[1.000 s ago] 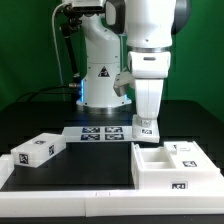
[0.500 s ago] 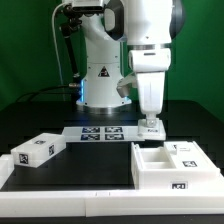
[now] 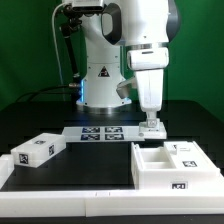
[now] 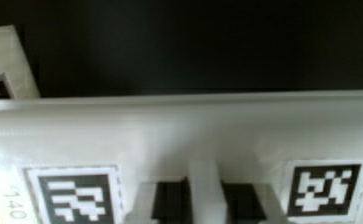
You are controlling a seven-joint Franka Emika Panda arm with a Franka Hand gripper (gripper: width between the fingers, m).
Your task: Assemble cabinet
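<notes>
The cabinet body (image 3: 158,180), a large open white box with a marker tag on its front, stands at the exterior view's right. My gripper (image 3: 153,121) is just behind its far left corner, shut on a small white tagged block (image 3: 153,130) held low over the table. In the wrist view this block (image 4: 178,130) fills the lower half, with a tag on either side of my gripper (image 4: 199,200). Another white tagged block (image 3: 35,152) lies at the exterior view's left. A third tagged piece (image 3: 190,152) sits at the cabinet's far right edge.
The marker board (image 3: 100,132) lies flat on the black table between the left block and my gripper. The robot base (image 3: 100,75) stands behind it. A white border (image 3: 70,200) runs along the table's front.
My gripper has moved towards the exterior view's right, carrying the small tagged block with it. The other parts have not moved.
</notes>
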